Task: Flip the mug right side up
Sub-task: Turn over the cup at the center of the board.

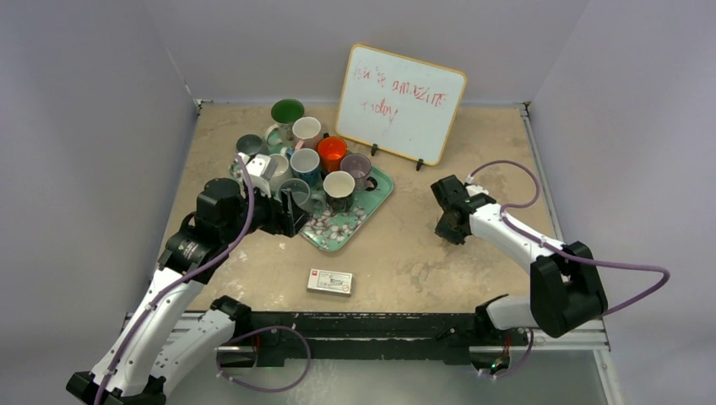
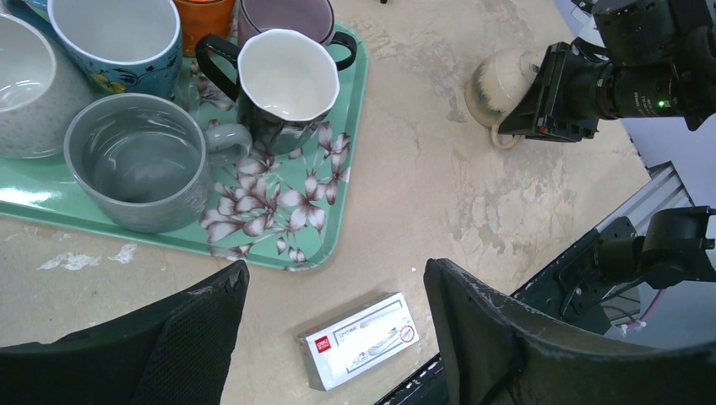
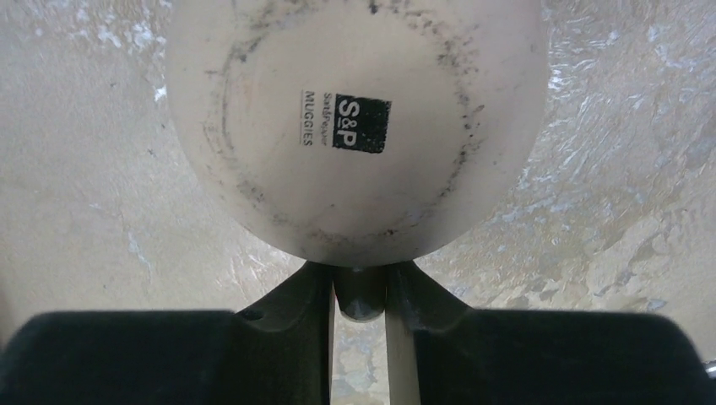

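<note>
A cream mug (image 3: 355,126) stands upside down on the table, its base with a black "S&P" stamp facing up. My right gripper (image 3: 361,291) is above it, and its two fingers pinch the mug's handle (image 3: 361,305) from both sides. In the left wrist view the same mug (image 2: 504,84) shows partly under the right gripper (image 2: 549,97). In the top view the right gripper (image 1: 453,221) covers the mug. My left gripper (image 2: 338,287) hangs open and holds nothing, at the near corner of the tray (image 1: 291,213).
A green floral tray (image 1: 342,232) holds several upright mugs, among them a grey one (image 2: 139,160) and a black-and-white one (image 2: 283,84). A small white box (image 1: 330,282) lies near the front edge. A whiteboard (image 1: 399,103) stands at the back.
</note>
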`<action>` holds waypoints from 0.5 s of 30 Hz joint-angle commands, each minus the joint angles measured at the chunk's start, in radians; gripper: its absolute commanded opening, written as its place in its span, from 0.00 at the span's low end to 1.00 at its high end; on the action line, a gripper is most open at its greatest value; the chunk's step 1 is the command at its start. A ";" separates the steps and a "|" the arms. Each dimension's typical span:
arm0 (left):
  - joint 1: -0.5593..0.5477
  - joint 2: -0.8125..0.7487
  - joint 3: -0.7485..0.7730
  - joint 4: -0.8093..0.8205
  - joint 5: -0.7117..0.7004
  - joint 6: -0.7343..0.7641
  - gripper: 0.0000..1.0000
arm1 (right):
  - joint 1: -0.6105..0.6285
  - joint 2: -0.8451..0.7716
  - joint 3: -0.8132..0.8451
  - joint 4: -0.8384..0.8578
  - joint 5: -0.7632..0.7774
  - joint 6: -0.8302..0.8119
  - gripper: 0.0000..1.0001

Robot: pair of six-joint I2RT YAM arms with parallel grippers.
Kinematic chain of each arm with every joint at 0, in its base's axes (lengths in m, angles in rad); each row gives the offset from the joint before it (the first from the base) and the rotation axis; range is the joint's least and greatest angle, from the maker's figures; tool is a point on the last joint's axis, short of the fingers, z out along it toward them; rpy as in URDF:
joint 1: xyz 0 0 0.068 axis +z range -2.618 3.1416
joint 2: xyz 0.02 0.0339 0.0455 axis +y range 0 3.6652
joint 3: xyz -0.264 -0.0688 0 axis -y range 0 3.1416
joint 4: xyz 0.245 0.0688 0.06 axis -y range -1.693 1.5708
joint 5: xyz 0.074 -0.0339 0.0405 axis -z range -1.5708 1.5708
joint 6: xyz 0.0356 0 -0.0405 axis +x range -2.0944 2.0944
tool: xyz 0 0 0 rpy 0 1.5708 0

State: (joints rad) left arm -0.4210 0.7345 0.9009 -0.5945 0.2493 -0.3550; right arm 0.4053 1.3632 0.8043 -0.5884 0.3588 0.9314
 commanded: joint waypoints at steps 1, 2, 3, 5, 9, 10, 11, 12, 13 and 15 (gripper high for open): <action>0.005 -0.008 -0.011 0.012 -0.015 0.020 0.75 | 0.001 -0.005 0.019 0.005 0.069 0.025 0.12; 0.005 -0.008 -0.011 0.012 -0.016 0.021 0.76 | 0.001 -0.008 0.015 0.012 0.067 0.020 0.08; 0.005 -0.006 -0.010 0.012 -0.017 0.021 0.76 | 0.000 -0.011 0.013 0.016 0.065 0.016 0.05; 0.005 -0.004 -0.011 0.011 -0.019 0.020 0.76 | 0.001 -0.017 0.008 0.028 0.056 0.005 0.00; 0.005 0.008 -0.011 0.018 -0.006 0.009 0.76 | 0.001 -0.099 -0.028 0.112 -0.015 -0.039 0.00; 0.005 0.010 -0.011 0.019 -0.006 0.004 0.76 | 0.001 -0.119 -0.039 0.135 -0.044 -0.042 0.00; 0.005 0.011 -0.011 0.019 -0.006 -0.002 0.77 | 0.001 -0.143 -0.060 0.164 -0.082 -0.051 0.00; 0.006 0.011 -0.011 0.020 -0.005 -0.008 0.77 | 0.001 -0.167 -0.070 0.197 -0.120 -0.054 0.00; 0.005 0.010 -0.010 0.023 -0.005 -0.014 0.78 | 0.001 -0.194 -0.090 0.228 -0.147 -0.059 0.00; 0.005 0.007 -0.010 0.029 -0.006 -0.027 0.79 | 0.001 -0.244 -0.121 0.266 -0.171 -0.058 0.00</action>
State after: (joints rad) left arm -0.4210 0.7467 0.8951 -0.5938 0.2413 -0.3584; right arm 0.4046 1.2140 0.7193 -0.4660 0.2813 0.8909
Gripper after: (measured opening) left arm 0.781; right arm 0.249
